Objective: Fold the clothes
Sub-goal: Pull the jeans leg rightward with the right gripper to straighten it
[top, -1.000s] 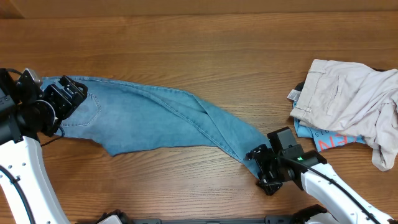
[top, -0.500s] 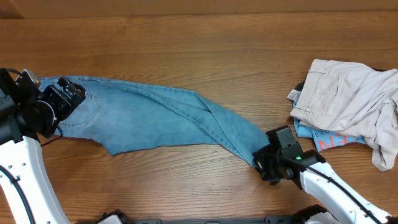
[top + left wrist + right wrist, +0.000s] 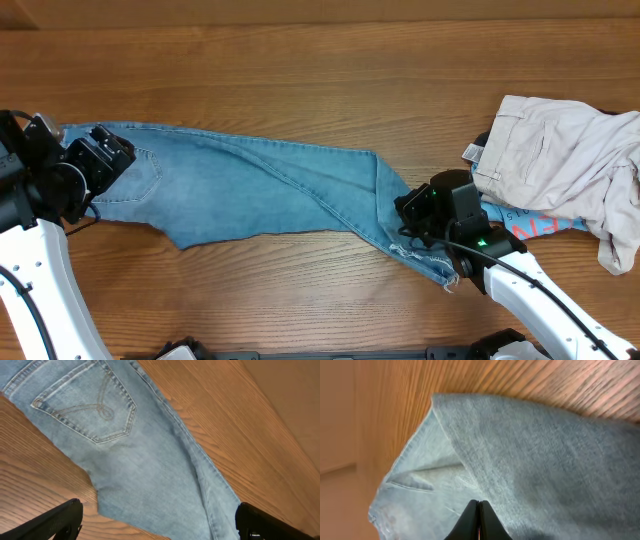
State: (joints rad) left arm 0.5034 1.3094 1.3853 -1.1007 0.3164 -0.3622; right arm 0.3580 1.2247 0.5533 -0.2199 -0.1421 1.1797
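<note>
Right jaws are shut and empty above the jeans (image 3: 250, 185) leg, right of middle, for folding it over; left jaws are hanging wide apart, far left.

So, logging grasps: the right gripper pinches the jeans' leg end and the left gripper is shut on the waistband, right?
Not quite: the left gripper is open, spread wide above the jeans, as the left wrist view shows. The right gripper is shut but holds nothing.
</note>
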